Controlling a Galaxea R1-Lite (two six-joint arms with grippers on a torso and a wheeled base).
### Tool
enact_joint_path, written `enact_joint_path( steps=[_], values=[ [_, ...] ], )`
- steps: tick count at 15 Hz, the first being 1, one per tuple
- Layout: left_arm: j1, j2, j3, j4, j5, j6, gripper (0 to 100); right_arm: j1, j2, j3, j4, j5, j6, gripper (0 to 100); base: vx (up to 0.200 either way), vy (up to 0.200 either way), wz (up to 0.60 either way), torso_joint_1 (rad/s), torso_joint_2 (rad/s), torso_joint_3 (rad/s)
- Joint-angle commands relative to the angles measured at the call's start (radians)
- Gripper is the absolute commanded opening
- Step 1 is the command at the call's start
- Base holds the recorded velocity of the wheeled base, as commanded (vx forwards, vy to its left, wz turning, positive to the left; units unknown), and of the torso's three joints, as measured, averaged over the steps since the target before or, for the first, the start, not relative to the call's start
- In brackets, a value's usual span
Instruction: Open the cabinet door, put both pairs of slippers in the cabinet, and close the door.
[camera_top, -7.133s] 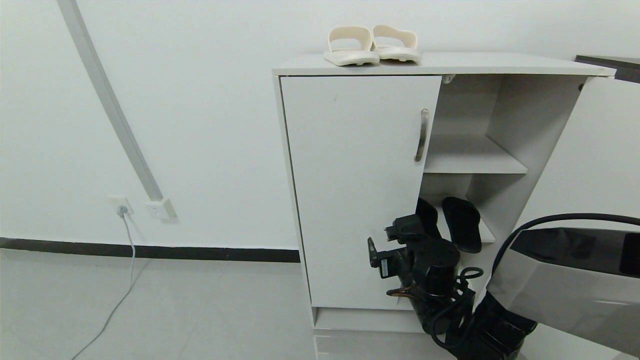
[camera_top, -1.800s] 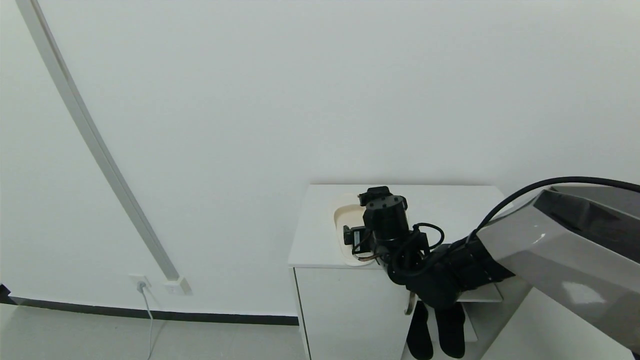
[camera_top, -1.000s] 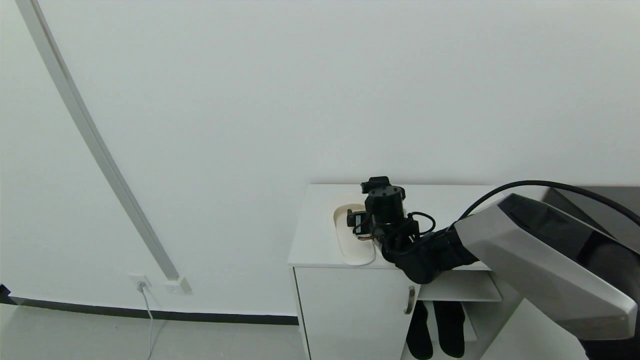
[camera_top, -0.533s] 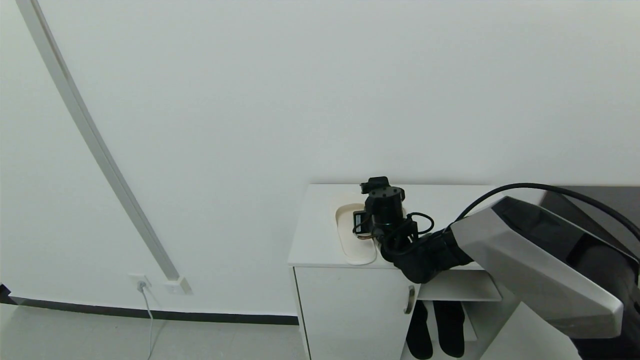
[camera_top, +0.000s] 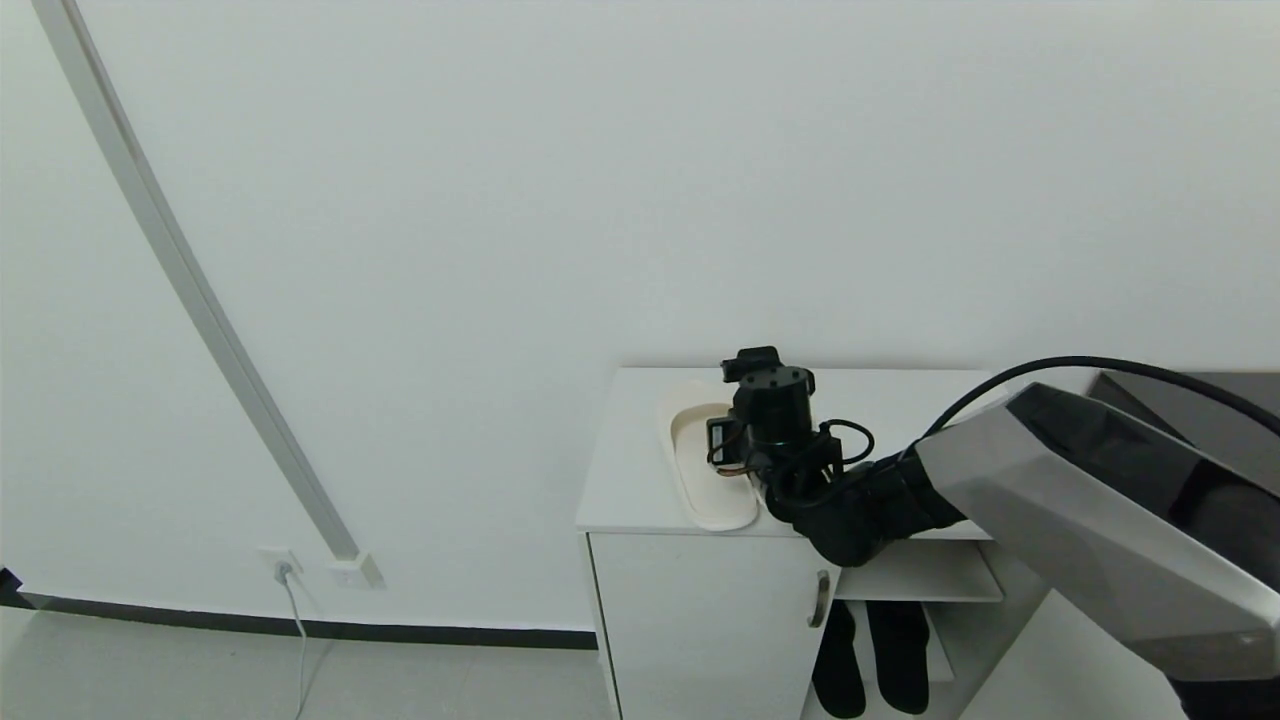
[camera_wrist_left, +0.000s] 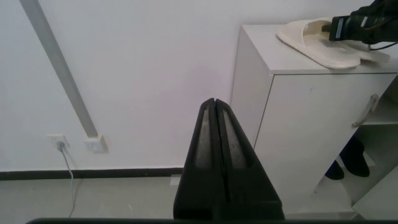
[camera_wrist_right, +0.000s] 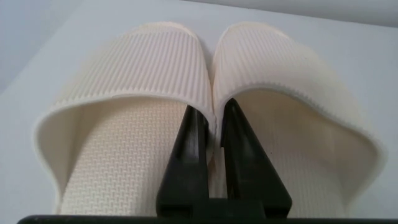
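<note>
the head camera sits high and well back, facing a white wall (camera_top: 500, 200) straight on, with the cabinet (camera_top: 700, 630) low and right of centre, its top seen from slightly above. the left wrist camera hangs lower, off to the cabinet's left, looking past the left jaws at the cabinet's side and door. the right wrist camera is close over the cabinet top, looking along the right jaws into the cream slippers (camera_wrist_right: 124, 143). all three catch those slippers; head and left wrist views also share the slanted wall strip (camera_top: 207, 300), the wall sockets (camera_top: 352, 572) and the black slippers (camera_top: 895, 650) on the shelf.
</note>
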Motion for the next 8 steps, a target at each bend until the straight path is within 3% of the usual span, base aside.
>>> enact_joint_path(
  steps=[1, 8],
  values=[
    [0.000, 0.001, 0.000, 0.000, 0.000, 0.000, 0, 0.015, -0.080, 0.065, -0.010, 0.012, -0.002, 0, 0.000, 0.000, 0.00, 0.000, 0.00, 0.000],
    [0.000, 0.001, 0.000, 0.000, 0.000, 0.000, 0, 0.033, -0.215, 0.286, -0.086, 0.099, -0.002, 0, 0.000, 0.000, 0.00, 0.000, 0.00, 0.000]
  ],
)
